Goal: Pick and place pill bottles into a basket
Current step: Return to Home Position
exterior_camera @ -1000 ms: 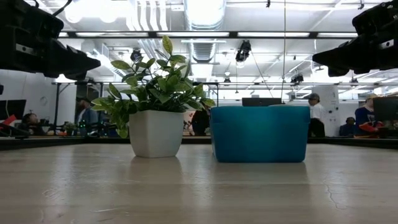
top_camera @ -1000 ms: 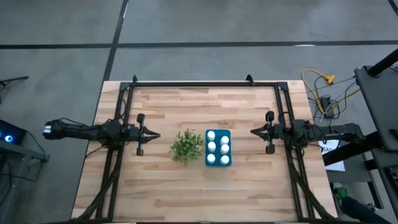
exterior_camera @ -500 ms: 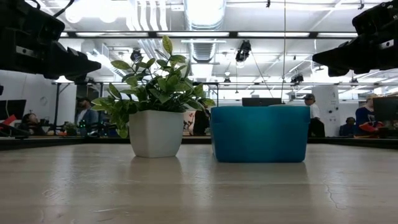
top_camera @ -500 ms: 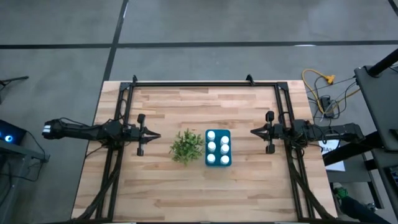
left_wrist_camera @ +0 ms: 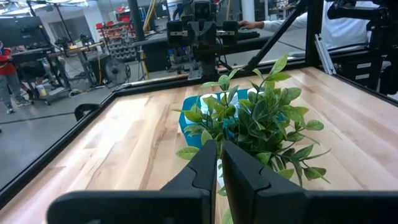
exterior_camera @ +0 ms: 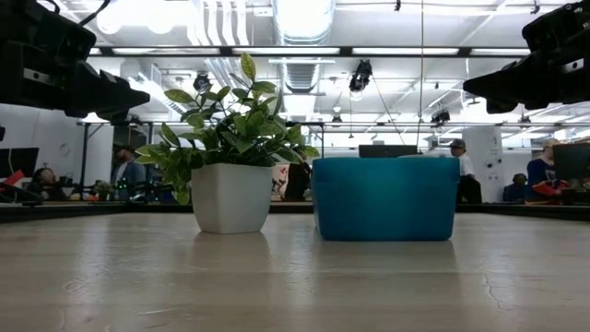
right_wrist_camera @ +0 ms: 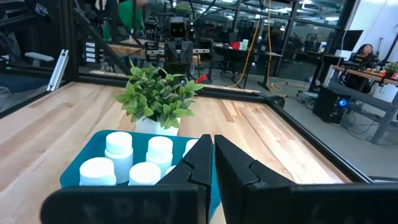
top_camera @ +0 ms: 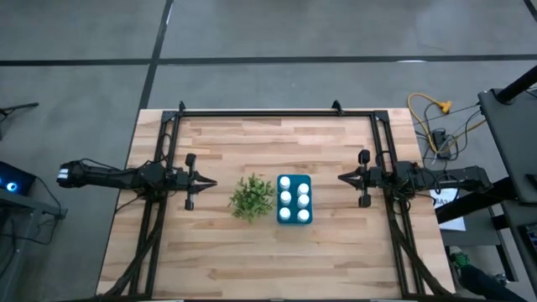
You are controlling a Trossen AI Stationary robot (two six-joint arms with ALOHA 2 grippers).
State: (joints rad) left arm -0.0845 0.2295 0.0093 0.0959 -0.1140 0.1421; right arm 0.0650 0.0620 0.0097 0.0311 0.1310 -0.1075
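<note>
The teal-blue basket (top_camera: 294,200) stands on the table's middle, right of a bushy green plant (top_camera: 251,197) in a white pot (exterior_camera: 230,197). Several white pill bottles (top_camera: 285,198) stand upright inside the basket; they also show in the right wrist view (right_wrist_camera: 118,147). My left gripper (top_camera: 211,182) hovers shut and empty left of the plant, pointing at it. My right gripper (top_camera: 341,177) hovers shut and empty right of the basket, pointing at it. Both are above the table.
Black frame rails (top_camera: 277,111) run along the table's far edge and down both sides. Bare wood lies in front of and behind the plant and basket. People and benches show in the room beyond the table.
</note>
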